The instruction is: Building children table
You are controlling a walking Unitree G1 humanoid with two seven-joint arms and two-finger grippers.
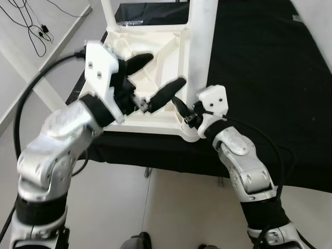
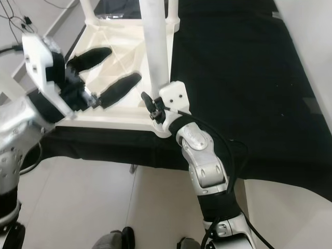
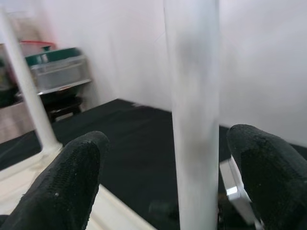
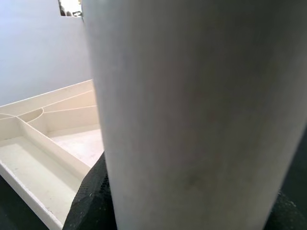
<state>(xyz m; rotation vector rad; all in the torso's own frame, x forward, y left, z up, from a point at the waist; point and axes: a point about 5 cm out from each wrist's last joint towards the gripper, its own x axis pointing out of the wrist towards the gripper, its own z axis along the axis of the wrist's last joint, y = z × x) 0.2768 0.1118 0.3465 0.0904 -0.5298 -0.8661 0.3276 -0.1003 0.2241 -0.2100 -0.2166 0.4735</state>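
Nearest the robot, the right end effector (image 2: 151, 108) sits at the near corner of the upturned children's table (image 1: 155, 62), its black fingers apparently clenched around the base of the white leg (image 2: 154, 46) where it enters the corner socket; in the right wrist view the leg (image 4: 192, 115) presses right against a finger pad (image 4: 91, 201). The leg looks like a light, rigid, smooth plastic tube, probably slippery, so a low hold near the socket seems the best place to steady or twist it without levering the joint. Just beyond, the left end effector (image 1: 155, 78) hovers over the ribbed underside, released, fingers spread wide and holding nothing; in its wrist view the leg (image 3: 192, 115) stands upright between the two fingertips (image 3: 67, 177) but clear of both. The table lies upside down on the black-covered tabletop (image 1: 259, 78), with another leg (image 1: 108, 13) upright at its far corner.
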